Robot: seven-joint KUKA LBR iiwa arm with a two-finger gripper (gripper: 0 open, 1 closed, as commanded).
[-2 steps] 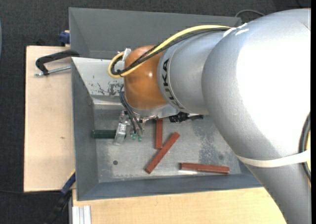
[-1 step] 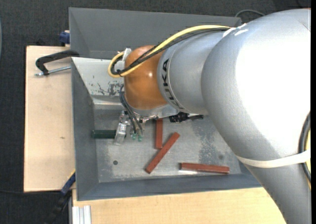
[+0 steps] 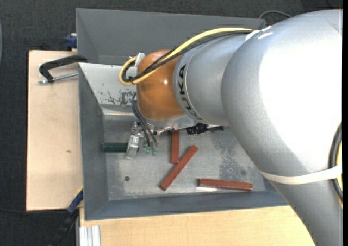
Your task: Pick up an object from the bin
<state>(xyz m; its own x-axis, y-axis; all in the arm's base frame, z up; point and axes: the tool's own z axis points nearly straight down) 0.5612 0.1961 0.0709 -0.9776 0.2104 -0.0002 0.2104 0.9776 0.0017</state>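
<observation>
Green block (image 3: 113, 147) (dark) lies between gripper (image 3: 140, 146) and bin wall (image 3: 91, 152).

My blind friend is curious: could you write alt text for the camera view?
A grey robot arm reaches from the right into a grey metal bin, its gripper low beside a small dark green object near the left wall. Three reddish-brown sticks lie further right.

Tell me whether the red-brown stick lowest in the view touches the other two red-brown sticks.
No: that stick lies alone on the bin floor, with a bare gap between it and the other two sticks.
</observation>
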